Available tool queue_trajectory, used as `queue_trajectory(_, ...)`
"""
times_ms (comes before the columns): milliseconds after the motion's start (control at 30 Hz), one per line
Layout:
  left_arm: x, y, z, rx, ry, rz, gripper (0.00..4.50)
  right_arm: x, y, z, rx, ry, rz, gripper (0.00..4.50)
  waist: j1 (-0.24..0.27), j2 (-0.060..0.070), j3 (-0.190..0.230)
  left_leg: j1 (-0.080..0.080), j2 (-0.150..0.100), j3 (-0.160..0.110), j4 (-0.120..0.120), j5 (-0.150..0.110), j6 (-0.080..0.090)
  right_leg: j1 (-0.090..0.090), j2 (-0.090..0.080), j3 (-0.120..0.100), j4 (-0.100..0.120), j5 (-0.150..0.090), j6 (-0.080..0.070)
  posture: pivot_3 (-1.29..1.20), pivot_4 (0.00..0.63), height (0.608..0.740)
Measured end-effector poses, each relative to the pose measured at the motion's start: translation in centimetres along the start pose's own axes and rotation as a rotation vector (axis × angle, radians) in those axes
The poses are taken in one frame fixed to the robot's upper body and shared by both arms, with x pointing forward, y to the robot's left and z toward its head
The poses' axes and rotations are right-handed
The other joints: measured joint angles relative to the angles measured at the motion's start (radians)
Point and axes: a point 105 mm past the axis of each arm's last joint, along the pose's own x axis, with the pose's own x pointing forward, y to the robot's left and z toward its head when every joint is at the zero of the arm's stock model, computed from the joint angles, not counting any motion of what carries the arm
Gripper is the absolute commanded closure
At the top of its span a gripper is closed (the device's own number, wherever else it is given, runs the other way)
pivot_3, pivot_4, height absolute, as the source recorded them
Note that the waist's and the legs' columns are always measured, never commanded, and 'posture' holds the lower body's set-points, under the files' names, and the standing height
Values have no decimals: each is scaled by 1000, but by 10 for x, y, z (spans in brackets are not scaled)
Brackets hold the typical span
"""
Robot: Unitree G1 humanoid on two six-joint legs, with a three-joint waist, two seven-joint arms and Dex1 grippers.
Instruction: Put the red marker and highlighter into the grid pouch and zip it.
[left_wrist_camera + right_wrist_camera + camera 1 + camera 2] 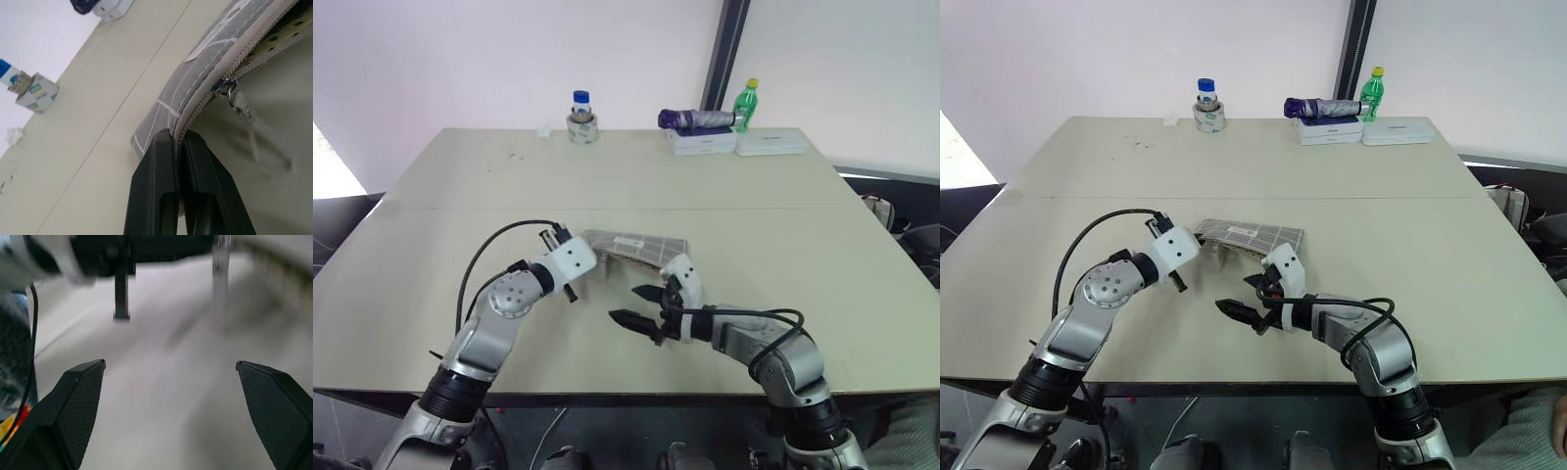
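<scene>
Left claw (181, 147) is clenched on the zipper edge of the grid pouch (641, 247), which lies mid-counter toward the near edge. Right claw (639, 305) hangs released beside it. Soft, light fabric likely sags; the pull cord (259, 134) looks the best hold.

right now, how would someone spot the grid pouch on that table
Start at the beige table and look to its near middle. The grid pouch is flat grey fabric with thin white lines, pinched at one end by the left gripper. Everything else stands along the far edge.

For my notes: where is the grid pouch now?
The grid pouch lies mid-table in the head views, its left edge pinched by the left end effector.
</scene>
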Motion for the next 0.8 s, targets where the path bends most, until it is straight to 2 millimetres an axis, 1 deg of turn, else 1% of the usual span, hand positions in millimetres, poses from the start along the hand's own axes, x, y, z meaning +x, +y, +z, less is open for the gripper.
queue_trajectory(67, -1, 0, -2, 0, 13, -4, 4500, -5, -5, 11, -37, -27, -8, 67, 3, 0, 0, 0, 0, 0, 0, 0, 0, 0, 0, 0, 0, 0, 0, 0, 150, 740)
queue_trajectory(133, -1, 0, -3, 0, 20, -3, 4500, -9, -9, 10, -60, -7, -15, 67, 3, 0, 0, 0, 0, 0, 0, 0, 0, 0, 0, 0, -1, 0, 0, 0, 150, 740)
queue_trajectory(200, 0, 0, -4, -11, 25, -3, 4500, -4, -14, -2, -74, 38, -52, 67, 1, 0, 0, 0, 0, 0, -1, 0, 0, 0, 0, 0, -1, 0, 0, 0, 150, 740)
queue_trajectory(267, 2, -3, -2, -22, 22, -9, 4500, 4, -17, -22, -17, 71, -83, 67, -1, 0, 0, 0, 0, 0, -1, 0, 0, 0, 0, 0, -1, 0, 0, 0, 150, 740)
queue_trajectory(333, 2, -5, -1, -23, 22, -13, 4500, 14, -13, -33, 36, 73, -84, 67, -3, 0, 0, 0, 0, 0, -1, 0, 0, 0, 0, 0, 0, 0, 0, 0, 150, 740)
queue_trajectory(433, 2, -4, 1, -24, 19, -9, 4500, 27, -12, -31, 75, 29, -99, 67, -2, 0, 0, 0, 0, 0, 0, 0, 0, 0, 0, 0, 0, 0, 0, 0, 150, 740)
queue_trajectory(567, 2, -4, 2, -25, 21, -5, 4500, 35, -10, -26, 78, -1, -95, 67, 1, 0, 0, 0, 0, 0, 0, 0, 0, 0, 0, 0, 0, 0, 0, 0, 150, 740)
queue_trajectory(800, 2, -5, 4, -35, 24, -2, 4500, 48, -25, -21, 45, -36, -178, 67, -2, 0, 0, 0, 0, 0, -1, 0, 0, 0, 0, 0, 0, 0, 0, 0, 150, 740)
